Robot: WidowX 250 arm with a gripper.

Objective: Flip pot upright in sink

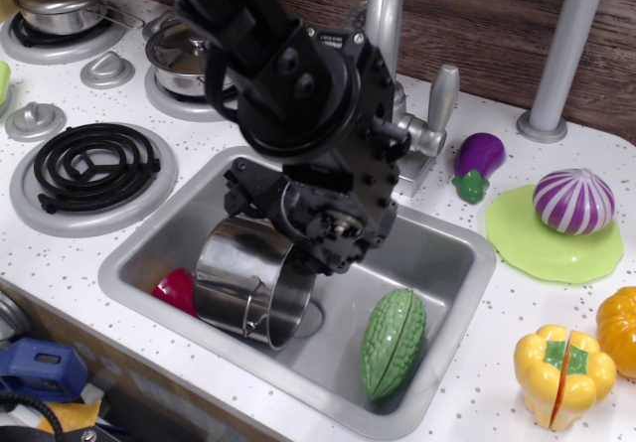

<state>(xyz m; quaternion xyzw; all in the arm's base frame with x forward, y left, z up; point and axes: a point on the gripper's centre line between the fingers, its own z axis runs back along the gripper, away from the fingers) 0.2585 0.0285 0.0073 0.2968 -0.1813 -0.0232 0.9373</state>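
Note:
The shiny steel pot [238, 283] lies on its side at the left of the sink [442, 258], its open mouth facing front right and a thin wire handle at its front. My black gripper [288, 228] hangs right over the pot's upper back wall. Its two fingers look spread apart across the pot, one at the back left and one at the right by the rim. The fingertips are partly hidden by the gripper body, and I cannot tell whether they touch the pot.
A green gourd toy [391, 341] lies at the sink's right and a red toy [175, 289] sits behind the pot at the left. The faucet [383, 25] stands behind the sink. The coil burner [94, 164] and a lidded pot [60, 0] are left; an eggplant [477, 159], a purple onion [573, 201] and a yellow pepper [558, 372] are right.

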